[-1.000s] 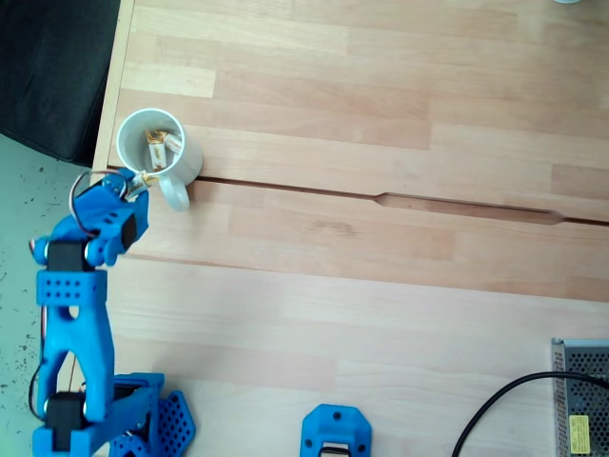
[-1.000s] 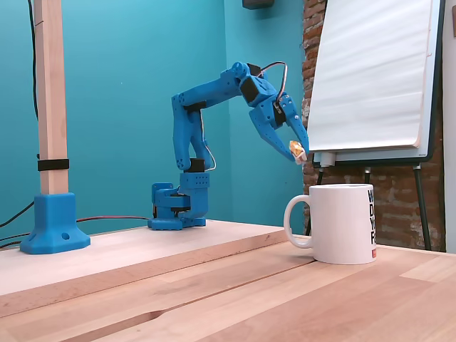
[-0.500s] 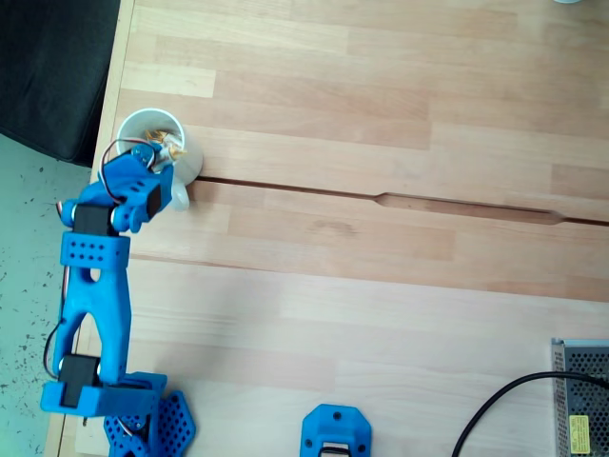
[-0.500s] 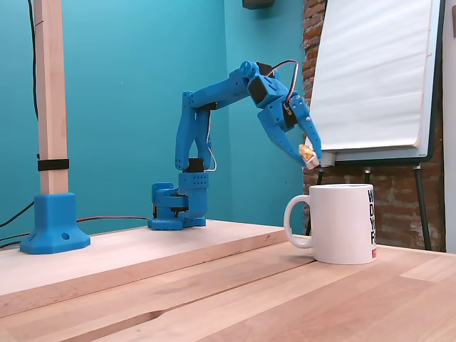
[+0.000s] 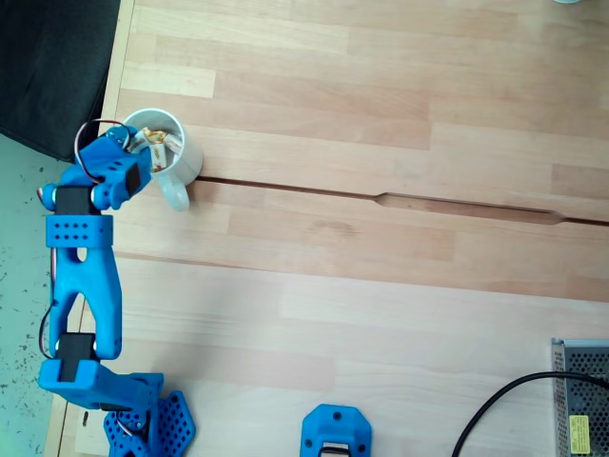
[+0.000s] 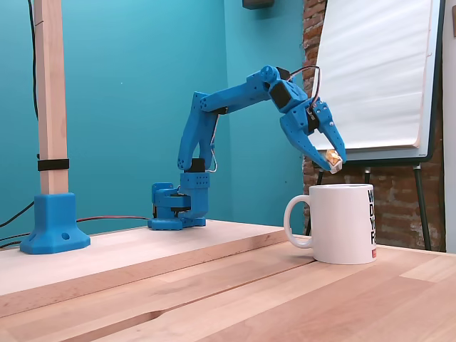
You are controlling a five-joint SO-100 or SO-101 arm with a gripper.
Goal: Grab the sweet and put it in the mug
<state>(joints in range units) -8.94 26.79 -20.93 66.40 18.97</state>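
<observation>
A: Where the boards meet, what does the surface (image 5: 381, 314) look like?

B: Pale wood planks, with a dark seam (image 5: 400, 198) running left to right in the top-down fixed view and widening into a slot near the middle. In the side fixed view the room has a teal wall (image 6: 121, 92), a brick wall (image 6: 399, 199) at the right, a white flip chart (image 6: 374, 71) on a stand, and a wooden post (image 6: 50, 100) set in a blue base (image 6: 54, 226).

A: And the mug?

B: The mug (image 6: 344, 222) stands upright near the left edge of the surface in the top-down view (image 5: 162, 150), its mouth facing up. Its handle (image 5: 175, 193) points toward the bottom right of that picture; from the side it points left (image 6: 296, 222).

A: Where is the sweet?

B: The sweet (image 6: 333, 159) is pinched at the tips of the blue arm's fingers (image 6: 337, 152), just above the mug's rim and not touching it. From above it sits over the mug's opening (image 5: 145, 140). Its long axis I cannot tell; it is too small, though an orange end shows from the side.

A: Anything inside the mug?

B: Other wrapped sweets (image 5: 164, 143) lie in it, whitish with golden ends.

A: How does the arm stand?

B: The arm (image 6: 235, 96) rises from its base (image 6: 174, 206) at the back of the surface and reaches over, the gripper (image 6: 332, 161) slanting down toward the mug. A black cable (image 5: 504, 400) and a metal box (image 5: 580, 395) lie at the bottom right in the top-down view.
</observation>
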